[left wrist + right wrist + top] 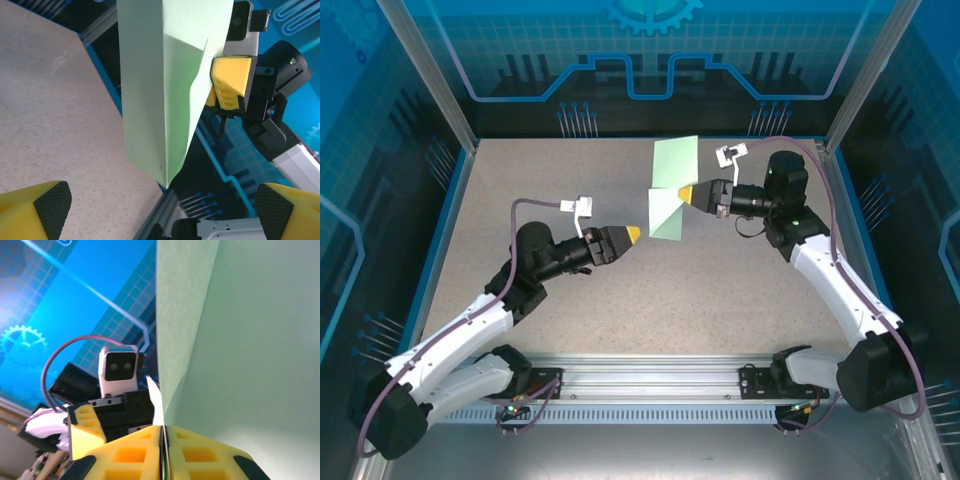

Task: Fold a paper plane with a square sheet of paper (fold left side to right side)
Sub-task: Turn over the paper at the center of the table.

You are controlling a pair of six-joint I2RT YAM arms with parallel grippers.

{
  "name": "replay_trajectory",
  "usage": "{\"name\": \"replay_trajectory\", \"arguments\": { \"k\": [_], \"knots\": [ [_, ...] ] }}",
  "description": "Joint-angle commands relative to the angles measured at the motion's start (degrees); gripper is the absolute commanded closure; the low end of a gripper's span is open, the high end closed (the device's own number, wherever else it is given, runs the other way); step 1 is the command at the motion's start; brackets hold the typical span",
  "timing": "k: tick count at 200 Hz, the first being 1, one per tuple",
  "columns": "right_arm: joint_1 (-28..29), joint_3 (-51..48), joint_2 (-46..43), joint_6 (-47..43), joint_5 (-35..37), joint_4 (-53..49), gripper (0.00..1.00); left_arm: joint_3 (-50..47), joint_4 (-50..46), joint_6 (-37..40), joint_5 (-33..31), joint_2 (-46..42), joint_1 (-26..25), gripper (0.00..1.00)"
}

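One square sheet of paper (670, 195) is the whole job. It is up off the desk (550, 180) a little right of the middle of the work area, standing more or less on edge rather than lying flat. Whether its lowest corner touches the surface cannot be told. It is thin, pale mint-green, plain and unmarked. From above it reads as two parts: a flat upper panel and, below it, angled flaps meeting along a diagonal crease. From the left wrist camera a sharp crease runs down its length to a pointed corner, with one layer lapped over another, so at least one fold is already in. It is nothing like a slim dart yet, so by this look the task is early to midway. The left-to-right fold and the later shaping appear left to do.

The right end effector (692, 193) is clamped on the sheet's right edge. In its own wrist view its yellow fingers are pressed together with the paper running out from between them. The left end effector (632, 234) stands apart from the paper, just to its left and nearer the arms, fingers spread wide, holding nothing and pointed at the sheet
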Motion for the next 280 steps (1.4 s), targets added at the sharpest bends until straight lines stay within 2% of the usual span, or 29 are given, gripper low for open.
{"name": "replay_trajectory", "arguments": {
  "k": [1, 22, 45, 90, 147, 178, 204, 228, 243, 259, 280],
  "knots": [
    [2.62, 2.44, -0.7, 2.73, -1.48, 1.06, 0.89, 2.84, 5.37, -1.24, 4.46, 1.9, -1.41, 0.02],
    [4.58, 3.28, -0.45, 3.2, -1.2, 1.39, 0.88, 3.77, 7.4, -1.34, 5.0, 3.7, -2.96, 0.03],
    [5.98, 4.01, -0.01, 3.72, -1.01, 1.69, 0.88, 5.07, 7.33, -0.97, 4.62, 5.12, -3.97, 0.12],
    [6.15, 3.59, 0.41, 3.96, -0.5, 0.7, 0.88, 5.37, 7.09, -1.08, 3.63, 5.26, -4.02, 0.44],
    [6.05, 3.26, 0.5, 1.97, 0.27, -2.43, 0.87, 4.09, 6.36, -0.58, 2.41, 4.55, -4.0, 0.74],
    [5.78, 3.93, 0.47, -1.46, 1.24, -8.12, 0.86, 4.29, 3.26, 1.56, 1.05, 4.23, -4.04, 0.86],
    [4.81, 4.77, -0.25, -5.81, 3.01, -14.8, 0.8, 4.65, -2.21, 4.65, -1.2, 4.23, -4.05, 0.89],
    [2.72, 6.4, -1.8, -13.29, 8.1, -26.55, 0.67, 5.59, -10.79, 9.41, -5.83, 4.14, -4.6, 0.93],
    [0.64, 7.85, -2.67, -18.38, 14.7, -36.36, 0.58, 6.75, -18.17, 12.65, -10.65, 4.27, -5.3, 0.97],
    [-1.91, 8.57, -3.19, -22.47, 23.51, -45.64, 0.53, 10.62, -29.9, 18.26, -19.64, 5.52, -7.93, 1.0],
    [-5.09, 7.07, -4.12, -24.86, 34.98, -52.89, 0.5, 18.03, -45.22, 23.81, -35.37, 10.1, -13.63, 1.0]
  ]
}}
